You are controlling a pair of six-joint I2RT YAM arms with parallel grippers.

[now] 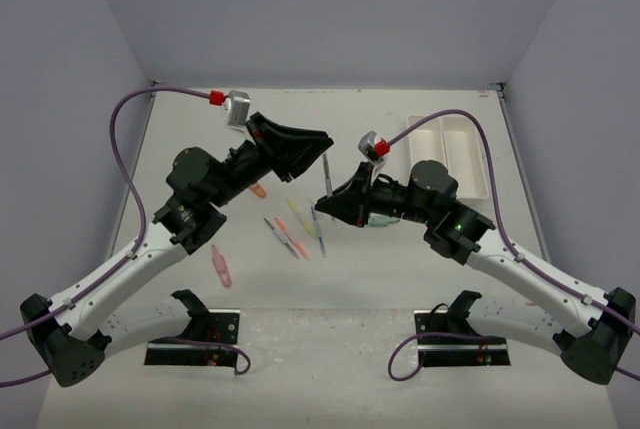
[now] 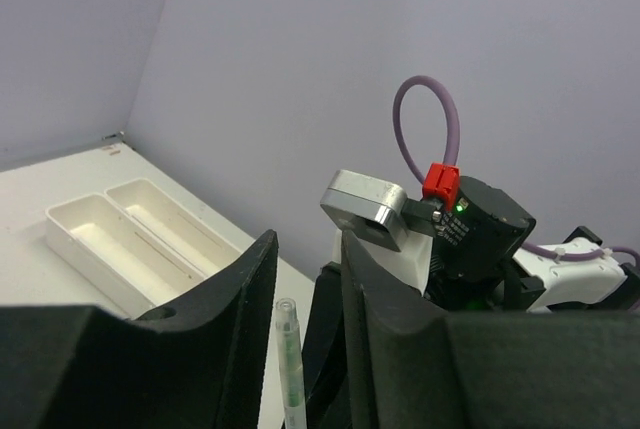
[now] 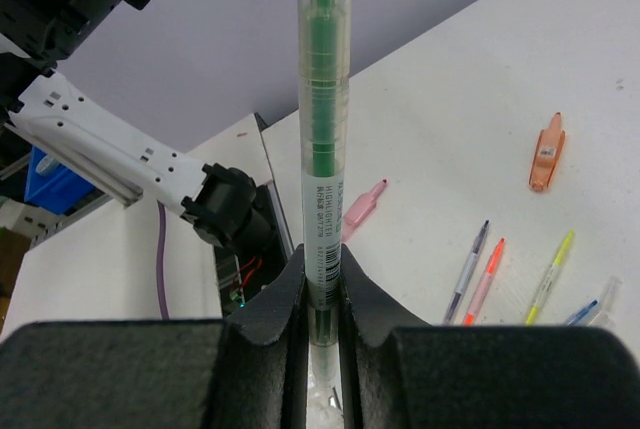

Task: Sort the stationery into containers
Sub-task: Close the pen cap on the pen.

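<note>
Green pen (image 3: 322, 99), clamped upright in right tool (image 3: 322, 274), barrel lettering legible

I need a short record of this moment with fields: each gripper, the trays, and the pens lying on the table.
Right gripper: shut on a green highlighter, held upright
Left gripper: open, jaws either side of the highlighter's top end, not clamping
Trays: two white, side by side, far right; nothing seen inside
On table: cluster of thin pens, pink marker, orange marker
</note>
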